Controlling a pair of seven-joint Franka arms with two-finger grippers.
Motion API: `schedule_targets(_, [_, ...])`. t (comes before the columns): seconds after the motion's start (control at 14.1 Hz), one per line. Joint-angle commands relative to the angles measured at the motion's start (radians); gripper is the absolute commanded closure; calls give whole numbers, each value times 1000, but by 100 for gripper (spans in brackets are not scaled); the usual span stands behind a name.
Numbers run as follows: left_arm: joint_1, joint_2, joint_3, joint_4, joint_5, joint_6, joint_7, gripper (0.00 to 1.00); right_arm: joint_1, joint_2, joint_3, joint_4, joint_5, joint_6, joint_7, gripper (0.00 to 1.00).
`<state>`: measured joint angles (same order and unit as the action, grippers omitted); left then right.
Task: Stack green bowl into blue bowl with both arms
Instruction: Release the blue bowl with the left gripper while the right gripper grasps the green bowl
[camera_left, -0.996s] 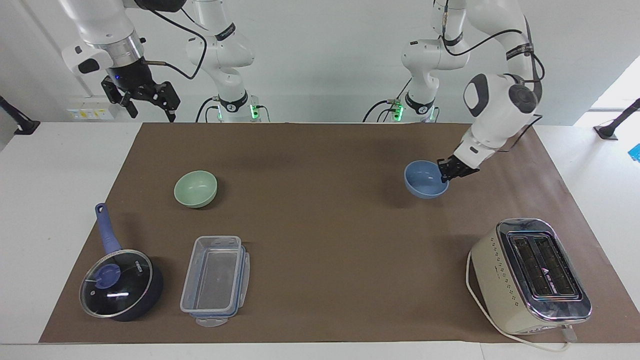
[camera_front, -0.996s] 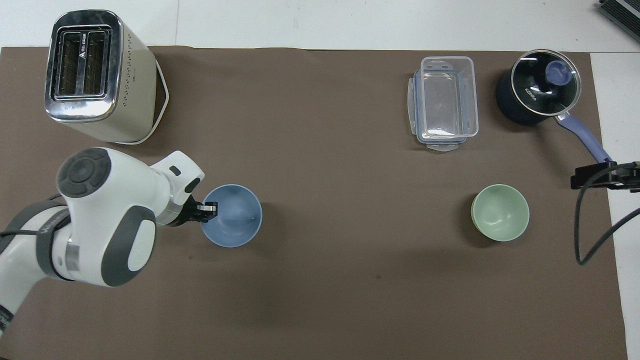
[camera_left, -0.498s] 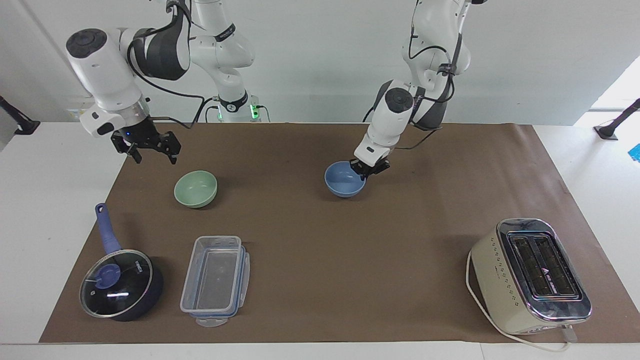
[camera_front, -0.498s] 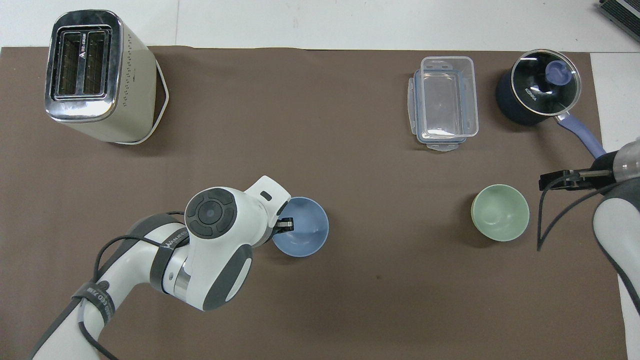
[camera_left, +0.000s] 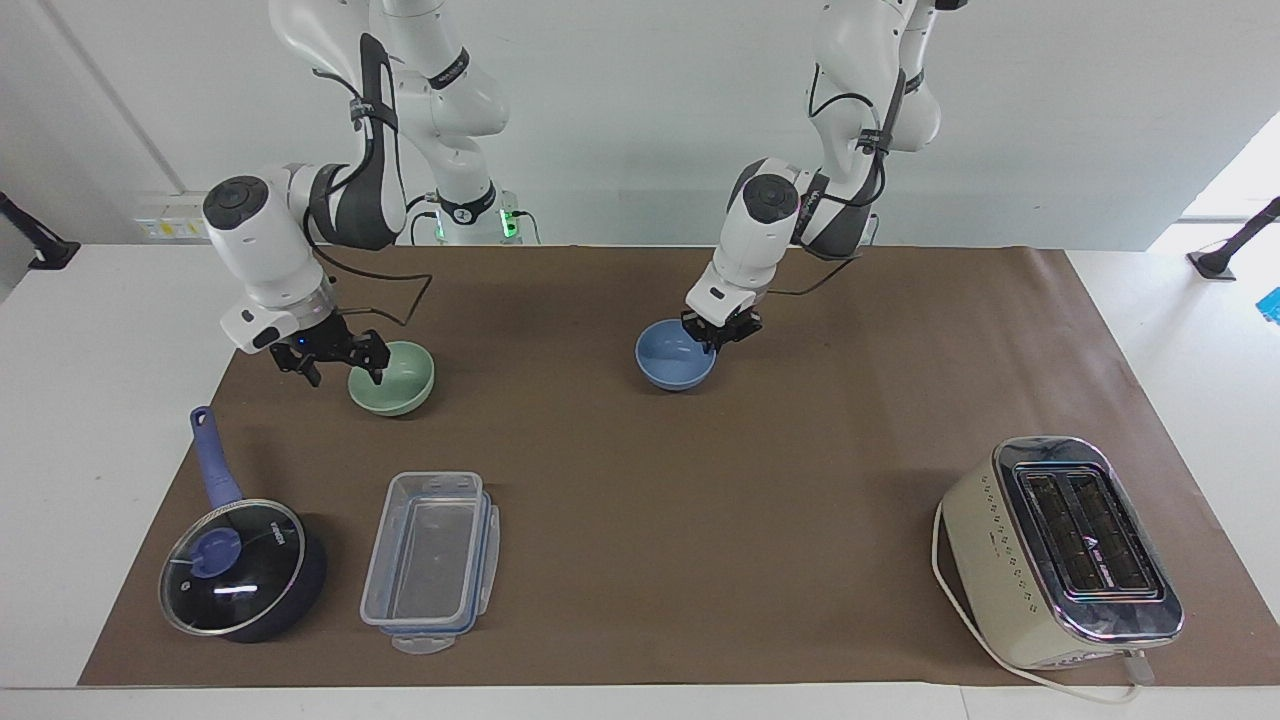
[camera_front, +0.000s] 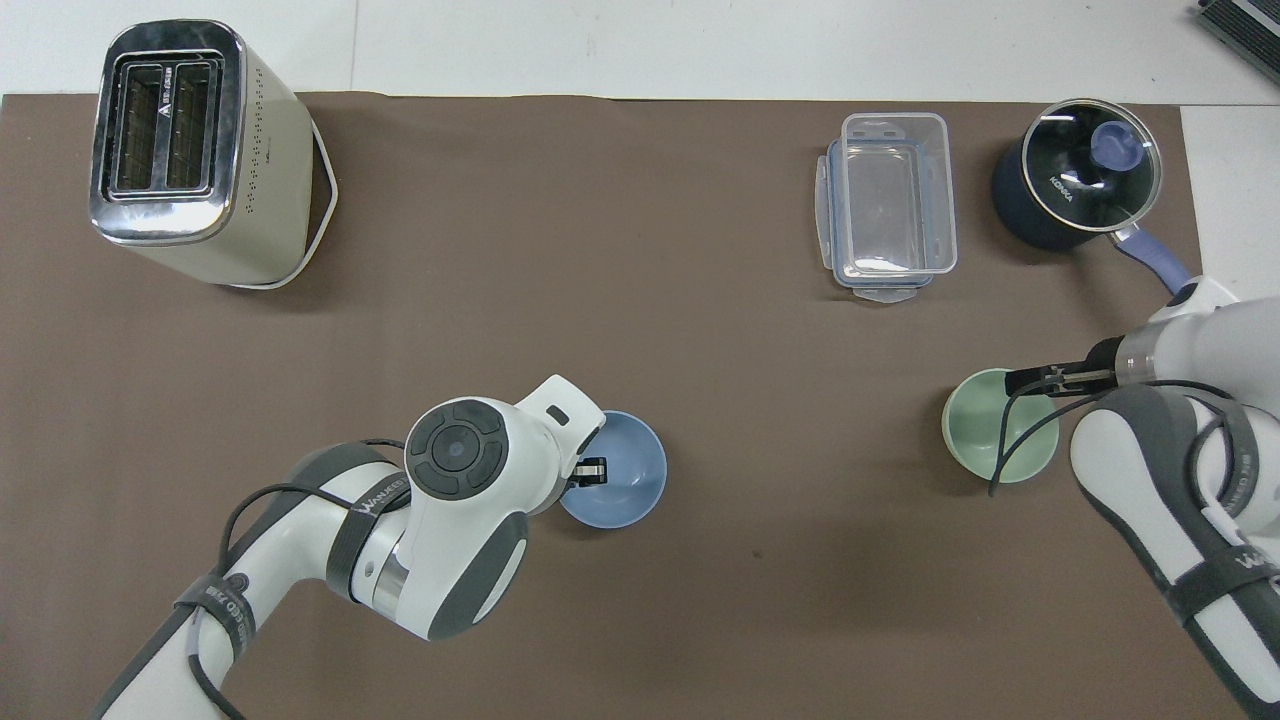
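Since the earlier frames, the blue bowl (camera_left: 676, 354) has been carried toward the frame's middle by the left gripper (camera_left: 719, 336), whose fingers are at its rim; whether they are clamped cannot be told. The right gripper (camera_left: 335, 358) has been lowered, jaws spread, beside the green bowl (camera_left: 393, 378) at center left. Nothing has been stacked yet; the green bowl is ungrasped.

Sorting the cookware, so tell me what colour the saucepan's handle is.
The saucepan handle is periwinkle blue, matching the lid knob; clearest in the facing view.
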<state>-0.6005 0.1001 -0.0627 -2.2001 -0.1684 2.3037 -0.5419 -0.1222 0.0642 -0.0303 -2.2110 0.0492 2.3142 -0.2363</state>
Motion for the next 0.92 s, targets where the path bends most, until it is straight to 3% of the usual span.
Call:
schedule_targets(0.0, [-16, -11, 21, 6, -13, 2, 3, 29, -31, 15, 7, -38, 52, 50, -86, 0])
schedule_targets(0.07, [-12, -26, 24, 11, -11, -9, 10, 2, -43, 28, 7, -39, 54, 57, -103, 0])
schedule_targets(0.28, [22, -54, 44, 83, 41, -118, 17, 0, -62, 46, 7, -56, 55, 99, -140, 0])
schedule_targets(0.43, [57, -97, 44, 88, 198, -125, 19, 0, -62, 48, 7, -56, 55, 97, -141, 2])
schedule_targets(0.57, [140, -160, 46, 97, 216, -127, 81, 0, -59, 48, 7, -53, 55, 93, -141, 52])
schedule_targets(0.64, [192, -174, 44, 121, 216, -141, 150, 0, -53, 51, 7, -49, 55, 90, -132, 83])
schedule_targets(0.71, [211, -187, 46, 153, 216, -209, 190, 0, -51, 54, 7, -45, 55, 88, -130, 100])
schedule_targets(0.85, [287, -198, 53, 270, 216, -393, 285, 0, -51, 57, 7, -32, 60, 77, -130, 100])
